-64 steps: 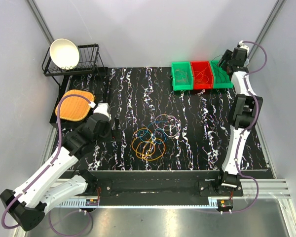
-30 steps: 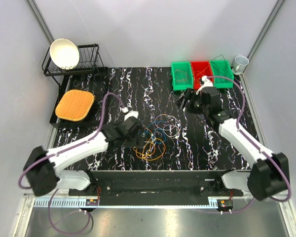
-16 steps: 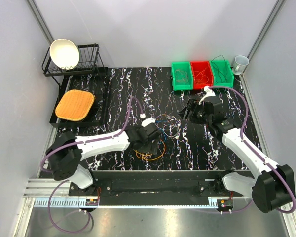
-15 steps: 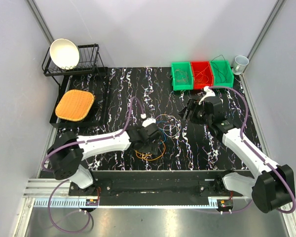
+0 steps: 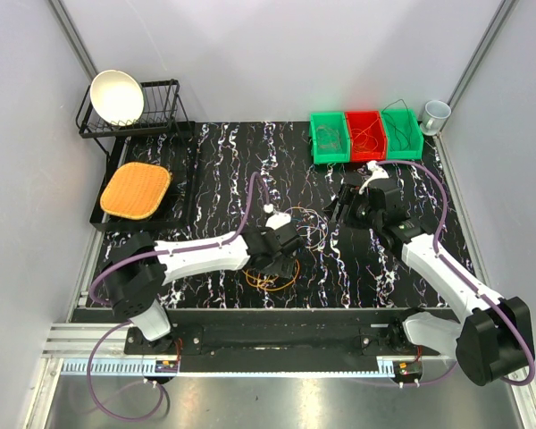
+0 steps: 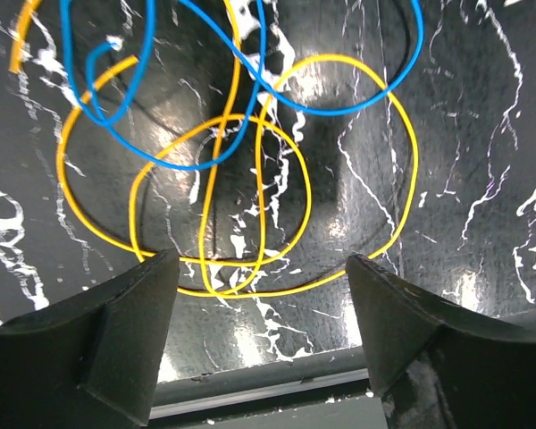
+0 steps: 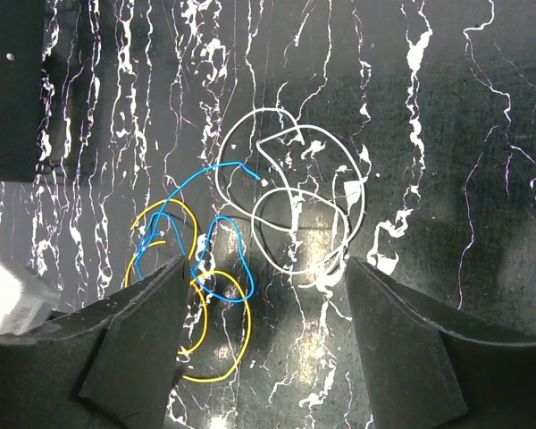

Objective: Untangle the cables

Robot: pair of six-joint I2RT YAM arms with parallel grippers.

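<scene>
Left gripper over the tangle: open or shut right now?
Open. In the left wrist view the left gripper has its fingers wide apart, with the yellow cable loops lying between them, ungripped.

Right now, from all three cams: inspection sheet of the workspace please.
Surface: black marbled table top, flat.
Job's things: cables in one tangled pile at centre. Yellow loops cross a blue cable, and pale loops lie beside them.
Clutter: three bins with wires inside, dish rack, white bowl, orange woven pad, cup.
Grippers: left gripper open above the pile, holding nothing. Right gripper open, hovering at the pile's right side, holding nothing.
Cables: purple hoses arch along both arms, no snag seen.
Surroundings: grey walls, metal rail at the near edge.
</scene>
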